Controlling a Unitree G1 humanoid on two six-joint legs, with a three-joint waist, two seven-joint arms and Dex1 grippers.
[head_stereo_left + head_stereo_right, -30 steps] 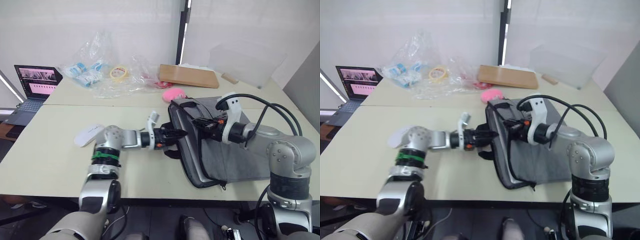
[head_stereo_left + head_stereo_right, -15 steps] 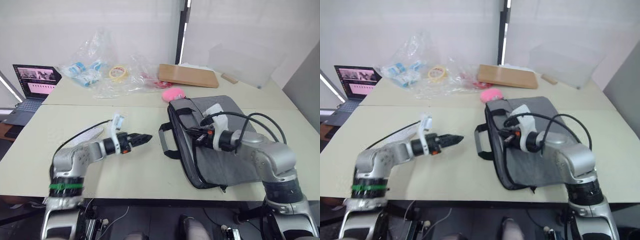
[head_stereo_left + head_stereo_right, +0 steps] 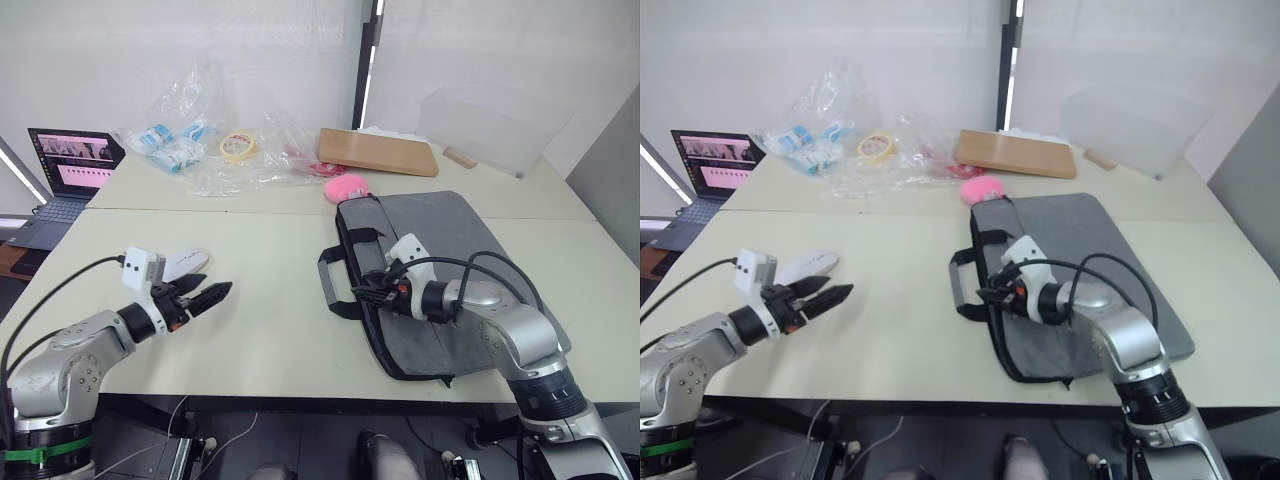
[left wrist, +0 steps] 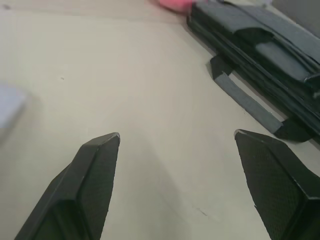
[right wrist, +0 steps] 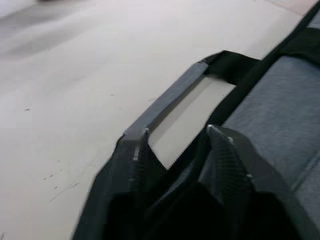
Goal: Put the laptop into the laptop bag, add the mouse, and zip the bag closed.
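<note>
At lower left, my left gripper (image 3: 205, 296) gapes beside the mouse (image 3: 183, 263): light, slick; grip its sides. My right gripper (image 3: 988, 297) pinches the laptop bag (image 3: 1090, 250) edge.

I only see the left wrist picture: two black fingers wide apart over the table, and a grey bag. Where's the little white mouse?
Observer: The small flat oval white mouse lies on the table right beside the left gripper, on its far side, untouched.
Operator: What's the other arm doing?
Observer: The right gripper is at the near long edge of the flat grey fabric laptop bag, next to its black strap handles.
Operator: Is there anything else far away?
Observer: Yes, a small dark laptop with a lit screen stands at the far left of the table.
</note>
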